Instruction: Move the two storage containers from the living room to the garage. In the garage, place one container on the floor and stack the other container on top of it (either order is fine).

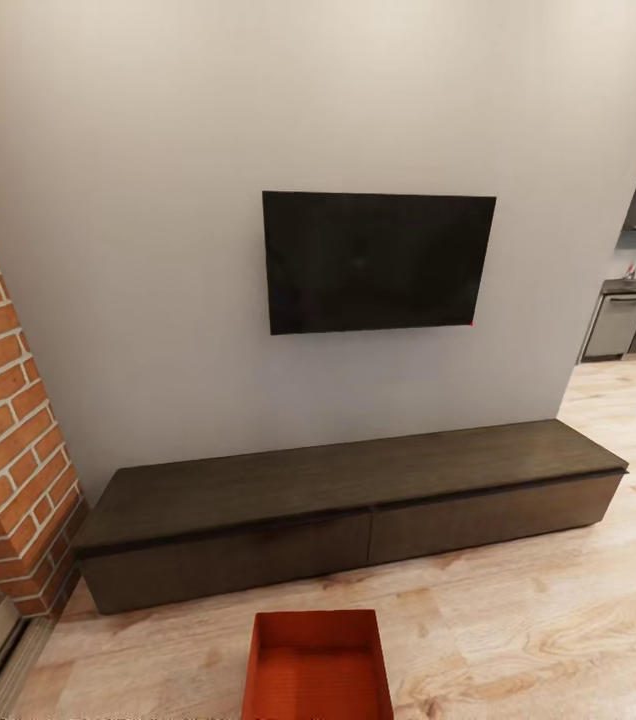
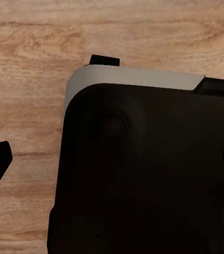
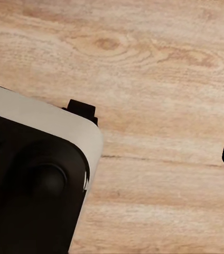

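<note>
One red-orange storage container on the light wood plank floor, near edge of the head view, just in front of one long dark cabinet. One black TV on the wall above; one brick column at left. Tool states: both open and empty.

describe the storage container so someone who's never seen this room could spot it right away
Find the black TV on the pale wall, then the long dark cabinet below it. On the wood floor in front of the cabinet sits the container, a red-orange open-top bin with low straight walls, the one bright plastic thing among wood, brick and grey.
</note>
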Tool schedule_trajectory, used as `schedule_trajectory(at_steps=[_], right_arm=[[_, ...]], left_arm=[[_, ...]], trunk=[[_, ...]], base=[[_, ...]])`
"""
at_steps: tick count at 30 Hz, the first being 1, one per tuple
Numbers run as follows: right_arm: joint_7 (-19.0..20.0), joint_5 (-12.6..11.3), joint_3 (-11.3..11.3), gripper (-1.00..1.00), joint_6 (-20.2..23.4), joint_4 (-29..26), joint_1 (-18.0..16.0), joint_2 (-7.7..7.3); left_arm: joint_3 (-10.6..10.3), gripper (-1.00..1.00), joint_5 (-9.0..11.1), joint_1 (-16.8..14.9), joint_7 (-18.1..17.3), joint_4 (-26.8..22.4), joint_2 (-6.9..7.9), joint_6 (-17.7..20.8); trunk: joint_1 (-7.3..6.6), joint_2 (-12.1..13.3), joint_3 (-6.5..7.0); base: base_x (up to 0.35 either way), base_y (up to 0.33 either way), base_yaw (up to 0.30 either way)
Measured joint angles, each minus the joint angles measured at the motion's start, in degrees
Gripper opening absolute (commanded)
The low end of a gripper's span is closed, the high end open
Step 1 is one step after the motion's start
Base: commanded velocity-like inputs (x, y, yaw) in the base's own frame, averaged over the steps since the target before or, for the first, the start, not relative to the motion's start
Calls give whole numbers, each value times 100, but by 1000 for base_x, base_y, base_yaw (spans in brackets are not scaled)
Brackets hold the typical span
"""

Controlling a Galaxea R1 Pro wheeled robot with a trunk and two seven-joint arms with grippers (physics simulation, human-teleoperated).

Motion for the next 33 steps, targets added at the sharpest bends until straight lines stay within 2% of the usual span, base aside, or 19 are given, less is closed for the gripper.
schedule_trajectory(at_steps=[11, 33], right_arm=[[-5, 25, 10, 100, 0, 0, 1, 11], [1, -26, -8, 100, -9, 0, 0, -3]], left_arm=[[3, 100, 0, 0, 0, 0, 2, 0], [4, 100, -2, 0, 0, 0, -9, 0]], trunk=[[0, 0, -94], [0, 0, -292]], base=[[0, 0, 64], [0, 0, 2]])
